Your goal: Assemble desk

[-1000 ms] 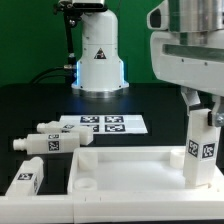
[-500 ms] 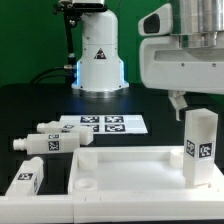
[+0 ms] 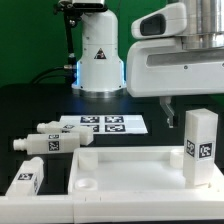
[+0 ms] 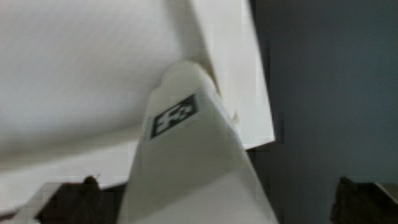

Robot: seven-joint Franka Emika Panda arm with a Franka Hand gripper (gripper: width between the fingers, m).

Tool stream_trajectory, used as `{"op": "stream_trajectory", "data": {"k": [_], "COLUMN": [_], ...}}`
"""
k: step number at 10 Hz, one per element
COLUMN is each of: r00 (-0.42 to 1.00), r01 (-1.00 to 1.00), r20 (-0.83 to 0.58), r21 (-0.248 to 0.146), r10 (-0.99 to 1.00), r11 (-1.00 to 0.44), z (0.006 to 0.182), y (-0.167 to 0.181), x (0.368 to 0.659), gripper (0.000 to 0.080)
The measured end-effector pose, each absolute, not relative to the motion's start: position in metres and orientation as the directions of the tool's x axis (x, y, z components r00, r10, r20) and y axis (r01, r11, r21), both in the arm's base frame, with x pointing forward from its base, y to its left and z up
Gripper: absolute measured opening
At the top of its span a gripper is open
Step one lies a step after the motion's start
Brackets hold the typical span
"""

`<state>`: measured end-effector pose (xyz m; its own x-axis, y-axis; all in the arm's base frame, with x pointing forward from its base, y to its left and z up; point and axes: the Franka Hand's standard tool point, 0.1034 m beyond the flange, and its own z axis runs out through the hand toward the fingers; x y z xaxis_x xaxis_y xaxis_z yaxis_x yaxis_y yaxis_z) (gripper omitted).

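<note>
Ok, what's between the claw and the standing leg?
Nothing. In the exterior view the open claw hangs above the leg, and the gap between them is bare.

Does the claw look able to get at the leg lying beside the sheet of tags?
Probably yes. The claw hangs open above the upright leg, and nothing stands over the lying leg beside the marker board. Whether the arm stretches that far I cannot tell.

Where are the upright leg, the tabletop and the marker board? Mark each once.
upright leg (image 3: 201, 132): exterior view, its front face above the tag.
tabletop (image 3: 130, 154): exterior view, its far raised rim.
marker board (image 3: 105, 124): exterior view, its middle, among the tags.
</note>
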<state>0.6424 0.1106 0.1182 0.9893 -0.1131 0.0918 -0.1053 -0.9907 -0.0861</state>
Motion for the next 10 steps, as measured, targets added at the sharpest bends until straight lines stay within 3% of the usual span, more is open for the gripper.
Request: {"op": "stream_trajectory", "data": {"k": [2, 3, 4, 5, 6, 7, 10], "r00": [0.980, 0.984, 0.984, 0.993, 0.995, 0.995, 0.926], "r01": [0.172, 0.150, 0.149, 0.071, 0.001, -0.027, -0.364], "r20": [0.105, 0.105, 0.105, 0.101, 0.097, 0.095, 0.075], "r21": [-0.035, -0.042, -0.042, -0.054, -0.060, -0.059, -0.086], "r10": [0.168, 0.145, 0.144, 0.066, -0.005, -0.033, -0.370], "r11": [-0.984, -0.988, -0.988, -0.996, -0.998, -0.998, -0.928], "z": [0.1159, 0.1157, 0.1157, 0.1157, 0.1157, 0.1151, 0.1146], "y": [0.1150, 0.1159, 0.1152, 0.1159, 0.1162, 0.1135, 0.1103], "x": [0.6423, 0.6422, 0.6424, 0.6423, 0.6422, 0.6424, 0.6434], "gripper": [0.0648, 0.0648, 0.0552, 0.0552, 0.0369, 0.0285, 0.0285]}}
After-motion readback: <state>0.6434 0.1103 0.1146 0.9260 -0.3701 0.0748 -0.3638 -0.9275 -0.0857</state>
